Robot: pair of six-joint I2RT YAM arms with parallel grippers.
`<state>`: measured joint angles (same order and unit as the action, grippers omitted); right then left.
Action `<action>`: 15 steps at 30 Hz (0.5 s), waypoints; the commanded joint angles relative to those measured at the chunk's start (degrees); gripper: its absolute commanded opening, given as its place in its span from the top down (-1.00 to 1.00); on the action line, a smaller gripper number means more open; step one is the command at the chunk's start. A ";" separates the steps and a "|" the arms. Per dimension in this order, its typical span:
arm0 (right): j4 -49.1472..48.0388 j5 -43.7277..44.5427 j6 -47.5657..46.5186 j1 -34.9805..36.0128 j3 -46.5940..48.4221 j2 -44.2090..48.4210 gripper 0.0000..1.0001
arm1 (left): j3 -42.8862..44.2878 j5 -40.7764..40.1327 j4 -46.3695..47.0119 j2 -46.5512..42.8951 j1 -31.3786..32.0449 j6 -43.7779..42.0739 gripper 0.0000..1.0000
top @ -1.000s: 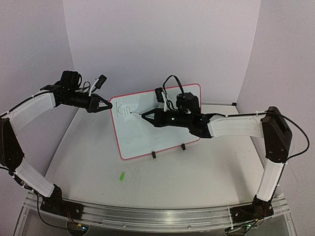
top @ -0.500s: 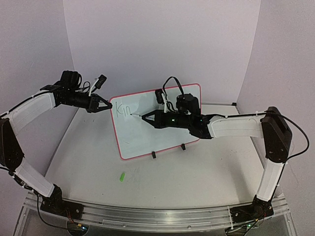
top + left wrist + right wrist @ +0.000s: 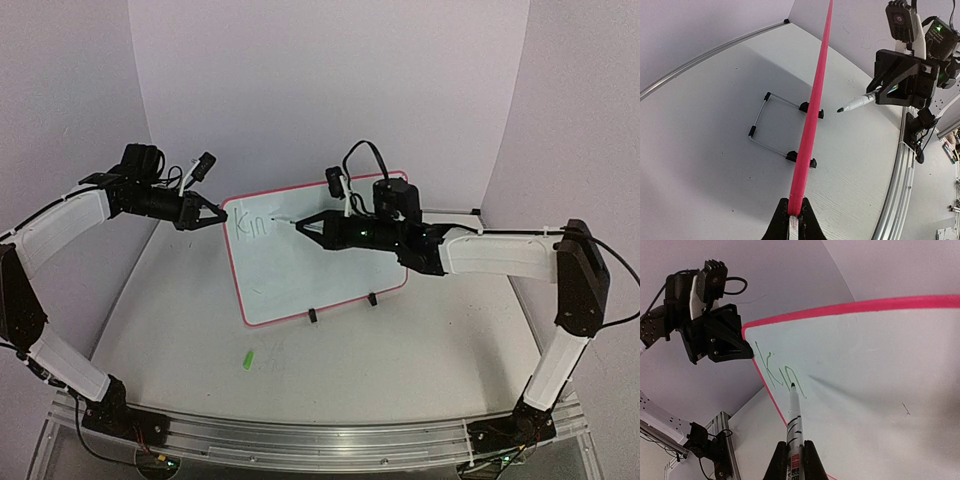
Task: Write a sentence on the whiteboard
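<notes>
One whiteboard (image 3: 290,280) stands on the bench (image 3: 380,360) on two black clips (image 3: 313,316). One small green piece (image 3: 247,358) lies in front of it. The sentence (image 3: 776,371) counts three letters, "Kin", at the board's upper left. The left jaws are clenched on the pink rim at that corner. The right jaws grasp one marker (image 3: 794,422), its tip just right of the "n"; contact cannot be told.

Overhead view looks down from behind — close wrist views share the whiteboard (image 3: 300,285).
</notes>
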<state>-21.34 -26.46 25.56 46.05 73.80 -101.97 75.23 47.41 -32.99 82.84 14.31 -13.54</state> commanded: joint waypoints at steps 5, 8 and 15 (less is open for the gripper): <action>-0.89 -2.00 -0.25 -1.83 0.14 1.58 1.00 | 0.27 1.10 1.98 -2.86 -0.04 -0.32 1.00; -1.27 -3.23 -0.06 -2.00 0.93 0.43 1.00 | 0.31 1.08 2.00 -2.85 -0.01 -0.29 1.00; -1.81 -6.37 0.14 -2.10 2.77 -1.74 1.00 | 0.41 1.11 1.97 -2.60 -0.05 -0.31 1.00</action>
<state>-21.37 -29.70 25.63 44.03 73.86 -101.90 75.22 47.40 -32.99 82.76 14.31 -13.54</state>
